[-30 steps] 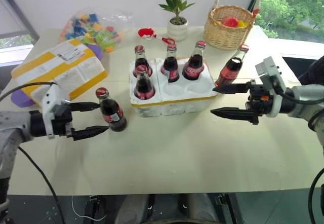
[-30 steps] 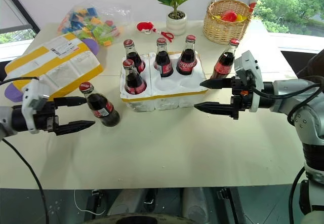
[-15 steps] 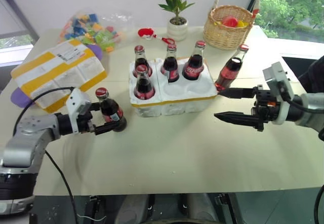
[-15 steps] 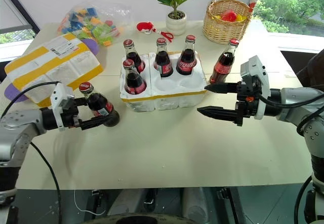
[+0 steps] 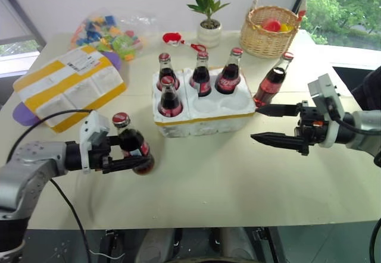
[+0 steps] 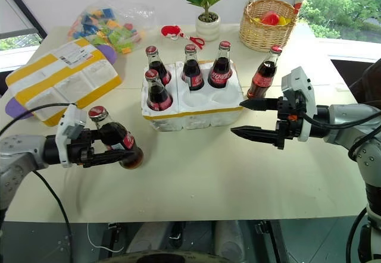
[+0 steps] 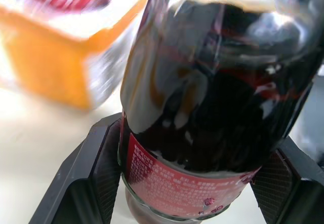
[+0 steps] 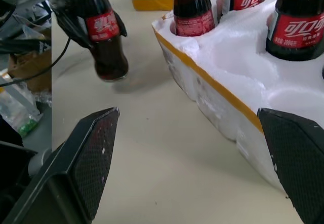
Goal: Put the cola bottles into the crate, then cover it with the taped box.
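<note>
My left gripper (image 5: 137, 156) is shut on a cola bottle (image 5: 130, 139), one finger (image 7: 91, 173) on each side of its dark body (image 7: 217, 107). This bottle leans, and its base is close to the table in front of the crate's left end. The white crate (image 5: 205, 117) with a yellow band holds several bottles: two at its left end (image 5: 169, 99), one mid-back (image 5: 200, 77) and one back right (image 5: 228, 75). Another bottle (image 5: 271, 84) stands on the table by the crate's right end. My right gripper (image 5: 256, 124) hangs open just right of the crate. The taped box (image 5: 68, 84) lies far left.
A wicker basket (image 5: 271, 32) with fruit, a potted plant (image 5: 207, 19), a bag of coloured toys (image 5: 110, 32) and a red item (image 5: 172, 37) line the back of the table. A purple piece (image 5: 22, 115) pokes out from under the taped box.
My left gripper moved in around the loose bottle, closed on it and drew it toward the table's near edge, tilting it. My right gripper stays open by the crate.
</note>
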Available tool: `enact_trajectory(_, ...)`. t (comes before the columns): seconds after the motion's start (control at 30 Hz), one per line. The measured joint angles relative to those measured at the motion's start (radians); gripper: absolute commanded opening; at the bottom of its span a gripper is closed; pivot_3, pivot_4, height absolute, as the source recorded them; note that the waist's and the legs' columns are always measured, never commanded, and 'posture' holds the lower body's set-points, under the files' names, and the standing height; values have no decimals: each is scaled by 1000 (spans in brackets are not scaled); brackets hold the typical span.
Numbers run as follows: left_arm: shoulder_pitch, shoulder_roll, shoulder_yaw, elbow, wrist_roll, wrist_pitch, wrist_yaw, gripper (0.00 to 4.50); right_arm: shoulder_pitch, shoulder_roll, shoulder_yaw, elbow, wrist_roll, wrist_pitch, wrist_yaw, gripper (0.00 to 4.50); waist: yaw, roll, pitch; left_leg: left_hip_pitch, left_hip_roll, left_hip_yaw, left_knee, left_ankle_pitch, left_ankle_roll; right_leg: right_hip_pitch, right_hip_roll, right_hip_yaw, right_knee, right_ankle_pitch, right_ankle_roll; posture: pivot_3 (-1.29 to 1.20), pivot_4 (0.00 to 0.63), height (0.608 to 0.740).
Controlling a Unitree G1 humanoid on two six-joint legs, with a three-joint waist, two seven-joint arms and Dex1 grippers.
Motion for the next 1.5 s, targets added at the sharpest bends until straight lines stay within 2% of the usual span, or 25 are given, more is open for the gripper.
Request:
enact_trajectory(0.2, -208, -69, -24, -56, -119, 72, 119, 2824, -3, 7, 15, -1, -2, -9, 2, 4500, -3, 0, 0, 0, 0, 0, 1, 1, 2, 0, 1, 0, 0, 2, 3, 0, 150, 732)
enact_trajectory(0.5, -379, -221, -213, -37, -107, 92, 204, 2824, 21, 20, 10, -19, -1, -16, -19, 4500, 0, 0, 0, 0, 0, 0, 1, 1, 2, 0, 1, 0, 0, 2, 3, 0, 150, 732)
enact_trajectory(0.73, -474, -333, -275, 45, -16, 57, 275, 2824, 70, 27, -9, -52, 4, -15, -50, 4500, -2, 0, 0, 0, 0, 0, 1, 2, 2, 0, 1, 0, 0, 2, 3, 0, 150, 732)
enact_trajectory(0.87, -487, -320, -278, 75, 21, 24, 255, 2824, 94, 27, -36, -62, 16, -15, -66, 4500, -5, 0, 0, 0, 0, 0, 0, 2, 2, 0, 2, 0, 0, 2, 3, 0, 150, 732)
enact_trajectory(1.1, -441, -101, -280, 144, 97, -74, 10, 2824, 126, 27, -65, -80, 37, -15, -88, 4500, -4, 0, 0, 0, 0, 0, 0, 2, 2, 0, 1, 0, 0, 2, 3, 0, 150, 732)
enact_trajectory(1.17, -436, -67, -280, 187, 121, -98, -44, 2824, 130, 27, -72, -80, 39, -15, -90, 4500, -3, 0, 0, 0, 0, 0, 0, 2, 2, 0, 1, 0, 0, 2, 3, 0, 150, 732)
enact_trajectory(1.23, -460, -70, -281, 234, 123, -100, -74, 2824, 129, 27, -72, -80, 39, -16, -91, 4500, 6, -1, 1, 0, 0, -1, 1, 2, 2, 0, 1, 0, 0, 2, 3, 0, 150, 732)
enact_trajectory(1.33, -574, -109, -277, 300, 83, -31, -64, 2824, 127, 28, -69, -80, 39, -18, -93, 4500, 24, -3, 2, -1, 0, -1, 3, 2, 2, 0, 1, 0, 0, 2, 3, 0, 150, 732)
enact_trajectory(1.5, -745, -199, -199, 317, -53, 103, 15, 2824, 127, 29, -68, -79, 38, -20, -97, 4500, 21, -4, 3, -2, -1, -1, 4, 1, 3, 0, 1, 0, 0, 2, 4, 0, 150, 732)
